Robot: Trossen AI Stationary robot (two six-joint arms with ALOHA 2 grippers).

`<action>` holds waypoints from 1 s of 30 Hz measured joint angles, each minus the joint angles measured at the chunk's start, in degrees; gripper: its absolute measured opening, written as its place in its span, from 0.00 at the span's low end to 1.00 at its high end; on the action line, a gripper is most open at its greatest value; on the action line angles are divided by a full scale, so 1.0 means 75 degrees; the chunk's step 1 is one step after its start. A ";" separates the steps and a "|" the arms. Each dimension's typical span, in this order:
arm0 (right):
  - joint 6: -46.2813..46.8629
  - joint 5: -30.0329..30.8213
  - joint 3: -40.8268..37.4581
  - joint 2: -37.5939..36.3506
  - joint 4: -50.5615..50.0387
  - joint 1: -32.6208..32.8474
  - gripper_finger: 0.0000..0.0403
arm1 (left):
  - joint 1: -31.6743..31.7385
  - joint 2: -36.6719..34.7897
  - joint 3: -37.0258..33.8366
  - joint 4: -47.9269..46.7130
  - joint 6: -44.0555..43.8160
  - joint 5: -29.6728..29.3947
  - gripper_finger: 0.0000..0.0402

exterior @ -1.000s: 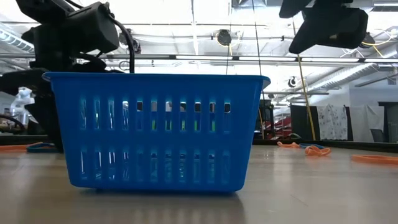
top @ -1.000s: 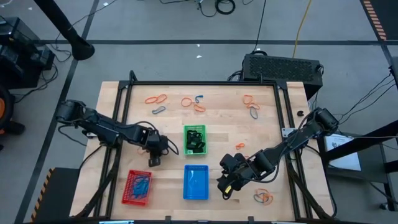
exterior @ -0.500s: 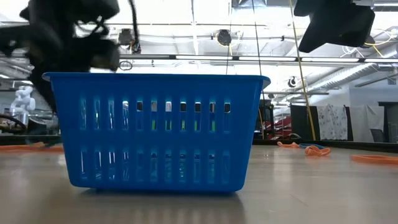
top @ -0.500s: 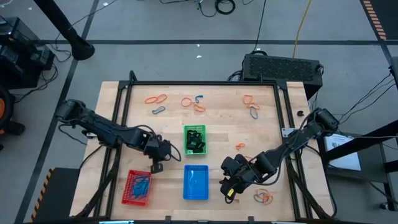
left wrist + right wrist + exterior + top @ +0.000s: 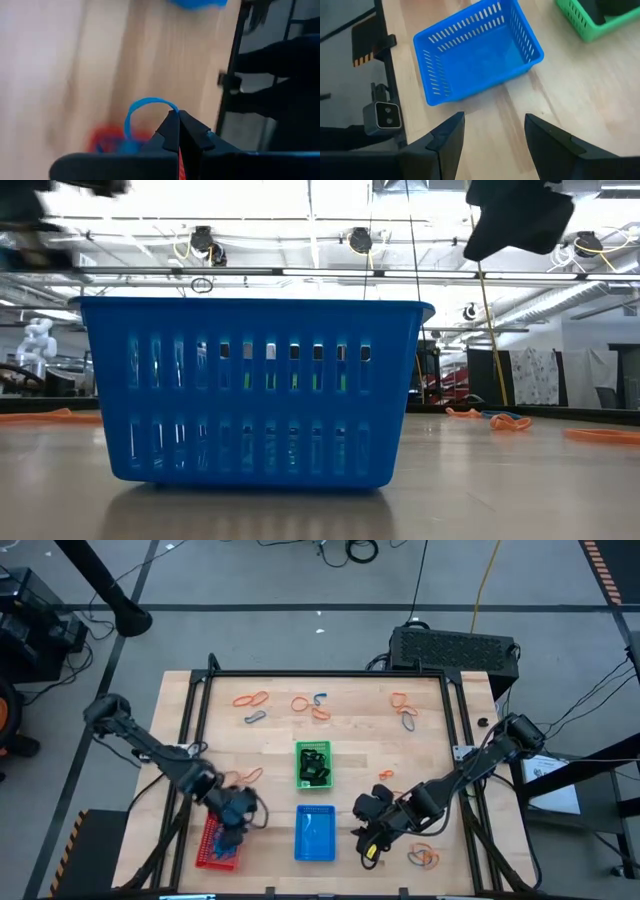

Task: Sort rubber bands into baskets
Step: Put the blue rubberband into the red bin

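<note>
Left gripper (image 5: pixel 178 131), pinched shut on a blue rubber band (image 5: pixel 145 112), hangs over the red basket (image 5: pixel 220 845) at the table's near left, likely to drop it among the blue bands already there. Right gripper (image 5: pixel 492 132) waits open beside the blue basket (image 5: pixel 477 47). Loose bands (image 5: pixel 312 706) lie along the far side.

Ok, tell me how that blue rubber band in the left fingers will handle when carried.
Probably floppy: the blue rubber band is a thin loop, pinched at one spot by the shut left gripper. Likely very light, so it may swing. It could snag on the red basket mesh below.
</note>
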 joint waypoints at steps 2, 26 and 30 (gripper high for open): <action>-0.0286 0.0006 0.0000 0.0000 0.0000 -0.0006 0.49 | -0.0449 -0.0038 0.0000 -0.0189 -0.0928 0.0001 0.00; -0.1281 -0.0245 0.0000 0.0000 -0.0256 0.0006 0.49 | -0.2005 -0.0007 0.0012 -0.1803 -0.3874 -0.0853 0.18; -0.1251 -0.0256 0.0000 -0.0003 -0.0262 -0.0114 0.49 | -0.1779 -0.0007 0.0012 -0.2058 -0.2676 -0.0586 0.22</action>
